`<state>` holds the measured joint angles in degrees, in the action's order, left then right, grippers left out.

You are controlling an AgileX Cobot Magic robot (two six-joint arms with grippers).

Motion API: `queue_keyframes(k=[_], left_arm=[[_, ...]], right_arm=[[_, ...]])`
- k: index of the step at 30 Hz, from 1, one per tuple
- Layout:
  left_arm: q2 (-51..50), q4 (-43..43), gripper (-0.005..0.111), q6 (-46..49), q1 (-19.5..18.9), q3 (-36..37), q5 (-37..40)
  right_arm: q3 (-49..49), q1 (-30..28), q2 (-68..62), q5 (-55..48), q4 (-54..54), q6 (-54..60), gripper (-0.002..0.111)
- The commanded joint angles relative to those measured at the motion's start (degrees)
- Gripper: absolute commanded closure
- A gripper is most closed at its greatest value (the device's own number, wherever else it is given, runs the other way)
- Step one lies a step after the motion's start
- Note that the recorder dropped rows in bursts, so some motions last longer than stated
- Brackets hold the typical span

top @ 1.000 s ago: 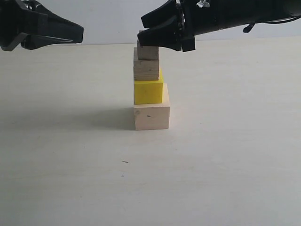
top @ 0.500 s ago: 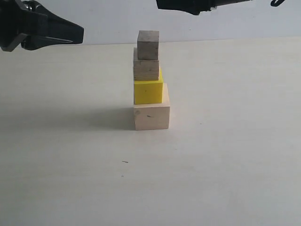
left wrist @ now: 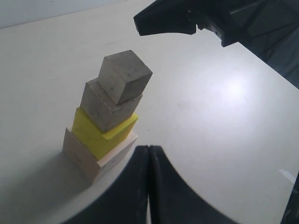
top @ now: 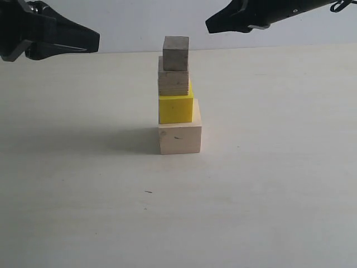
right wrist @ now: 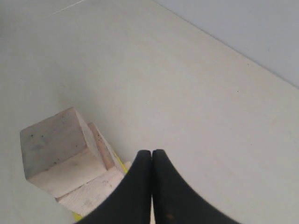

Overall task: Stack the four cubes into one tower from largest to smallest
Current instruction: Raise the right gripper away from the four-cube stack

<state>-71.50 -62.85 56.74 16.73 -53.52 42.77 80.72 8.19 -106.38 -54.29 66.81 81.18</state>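
Table (top: 268, 184): pale, bare apart from the tower; any knock to it would be passed up through all four levels.
Right gripper (top: 211, 25): fingers pressed together, nothing held; hung above and to the right of the tower top, apart from it. Judged the main risk: a low sweep across the middle could clip the top cube.
Left gripper (top: 96, 39): fingers together too, empty; held well off to the left at approx. top-cube height. Less risk, unless it is swung inward.
Tower (top: 177, 100): stood mid-table, upright, all four cubes in place, so the task is judged done or v. nearly. Levels are not centred, so a lean or topple is possible if nudged.
Large wood cube (top: 179, 139): base, flat on table, pale clean wood w/ a small dark mark on its front.
Yellow cube (top: 175, 109): bright, smooth; set toward the base's left edge, w/ a margin left on the right.
Small wood cube (top: 173, 82): darker, grain lines seen; approx. flush w/ the yellow's left side.
Smallest cube (top: 175, 53): greyish wood, set toward the right edge of the cube below; seen slightly twisted in the left wrist view. Least support, so judged first to be lost.
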Motion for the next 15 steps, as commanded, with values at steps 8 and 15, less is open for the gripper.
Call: queue_keyframes(k=[8, 15], left_arm=[[0.4, -0.9, 0.107, -0.2, -0.2, 0.2, 0.0], [0.4, -1.1, 0.107, -0.2, -0.2, 0.2, -0.5]], right_arm=[[0.2, -0.2, 0.4, -4.7, -3.9, -4.6, 0.108], [0.2, 2.5, 0.2, -3.8, -3.4, -4.7, 0.108]])
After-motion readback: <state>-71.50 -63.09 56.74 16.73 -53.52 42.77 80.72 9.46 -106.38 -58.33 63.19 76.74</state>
